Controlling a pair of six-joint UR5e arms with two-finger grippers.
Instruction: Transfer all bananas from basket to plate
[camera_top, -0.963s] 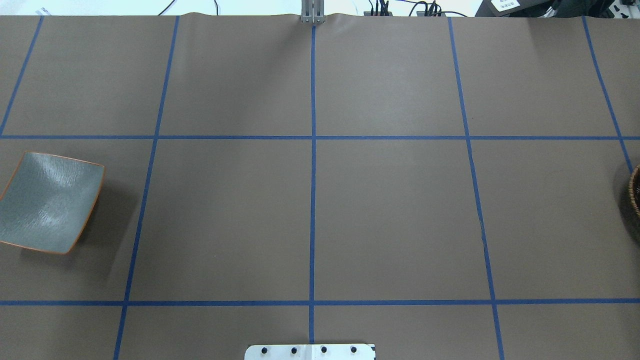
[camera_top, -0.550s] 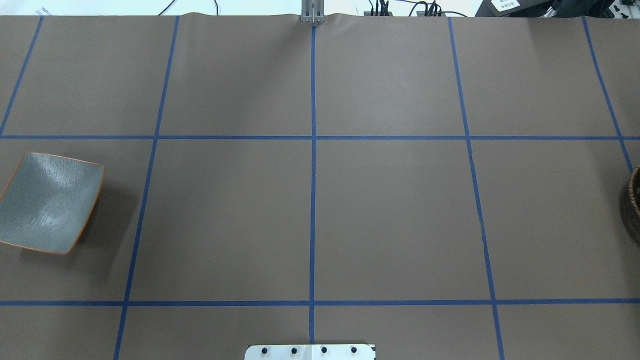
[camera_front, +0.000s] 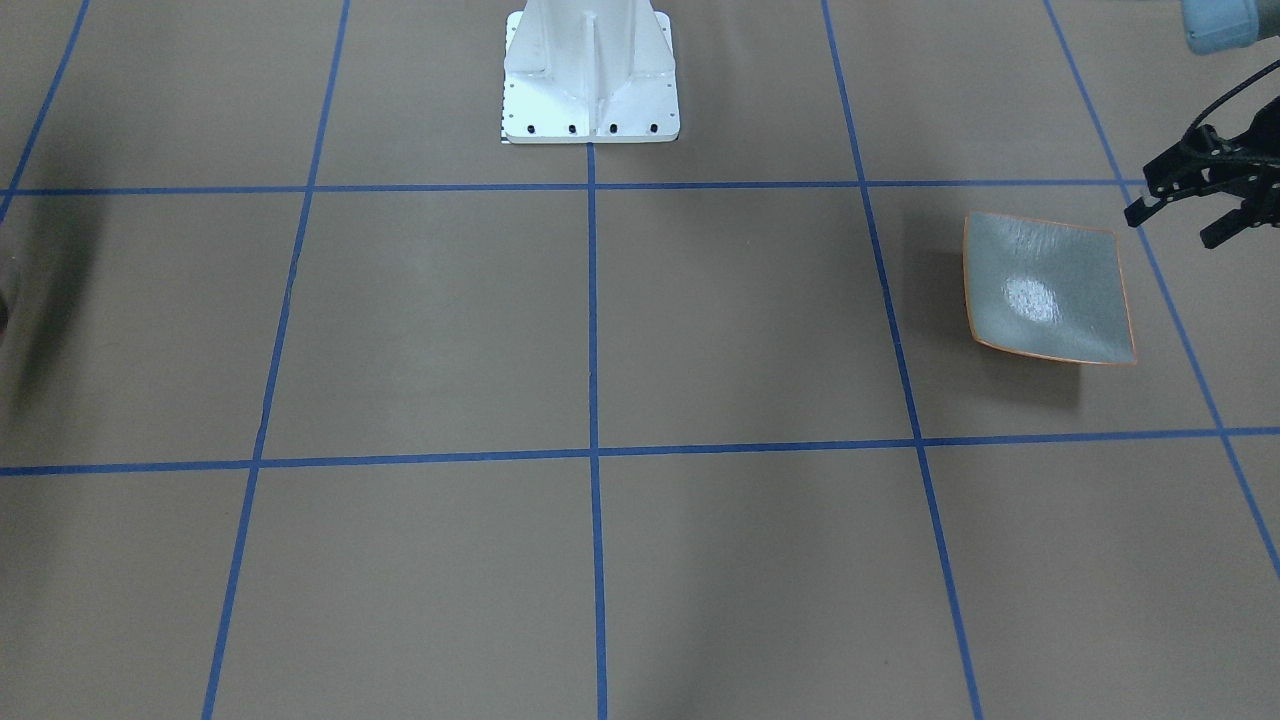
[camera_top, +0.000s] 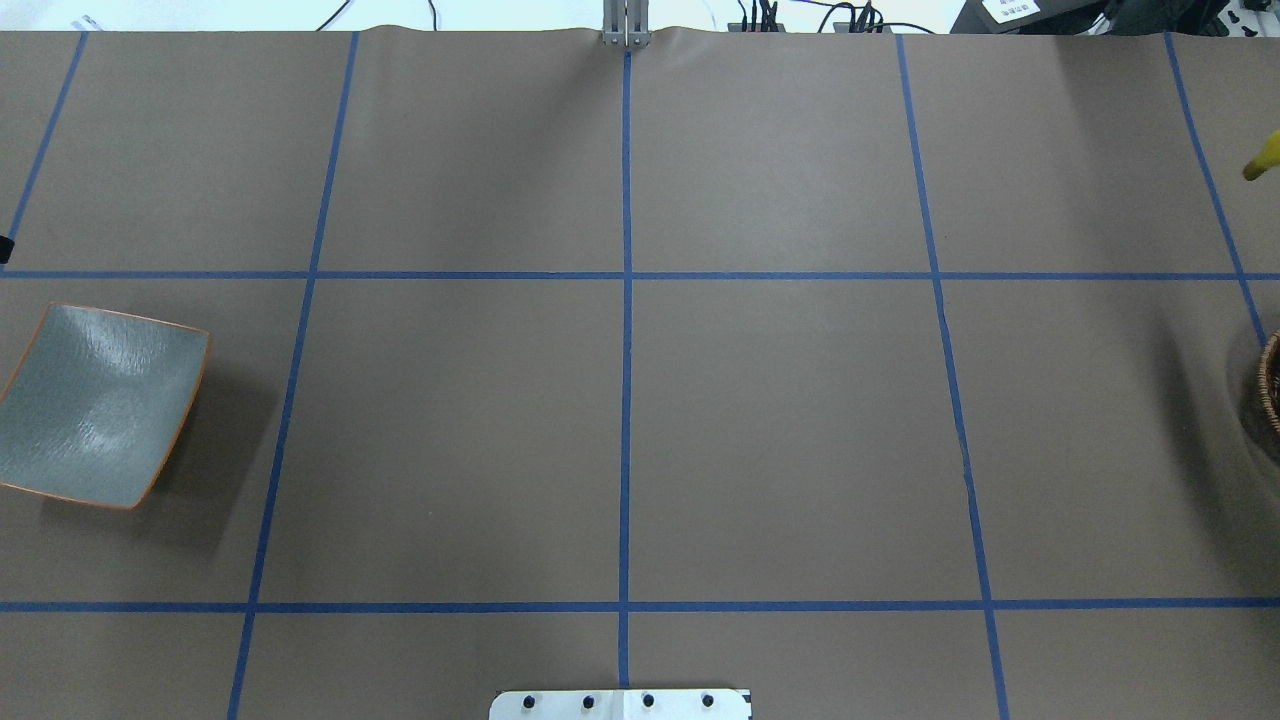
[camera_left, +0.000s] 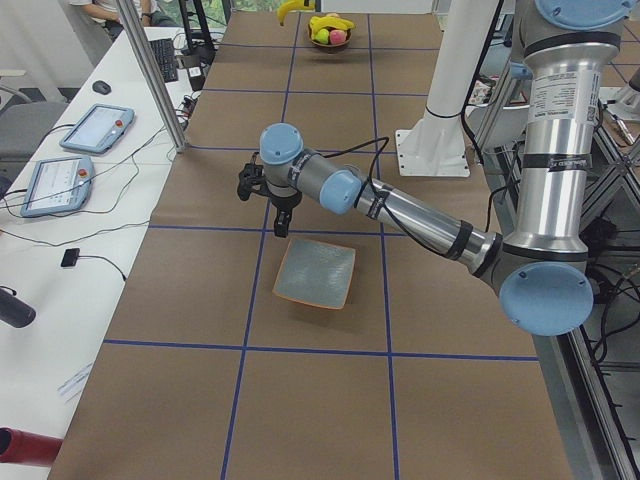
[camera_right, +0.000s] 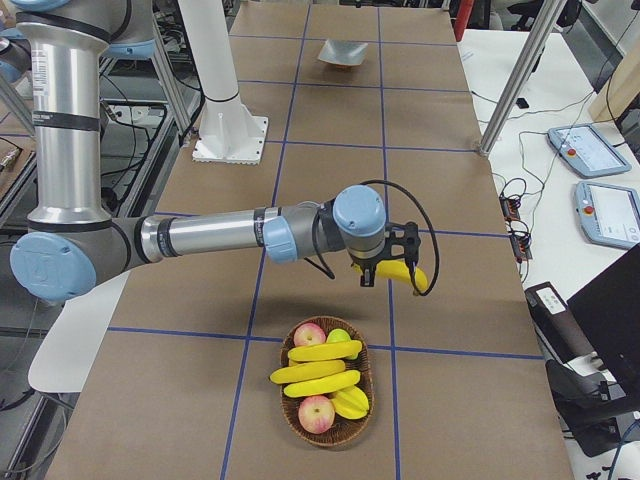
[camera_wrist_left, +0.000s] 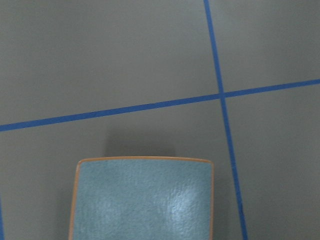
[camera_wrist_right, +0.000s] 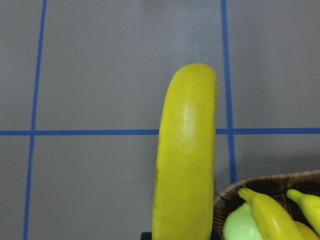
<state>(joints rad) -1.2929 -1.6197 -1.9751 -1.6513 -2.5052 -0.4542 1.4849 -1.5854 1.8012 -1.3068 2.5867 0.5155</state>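
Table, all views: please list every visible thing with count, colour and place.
table: one, brown with blue lines
basket: one, brown woven, robot's right end
plate: one, grey-green, orange rim, robot's left end
held banana: one, yellow, in air beside basket
basket bananas: at least three, yellow, in basket
other fruit: two reddish, one green, in basket
left gripper: one, black, open, beside plate
right gripper: one, black, shut on held banana
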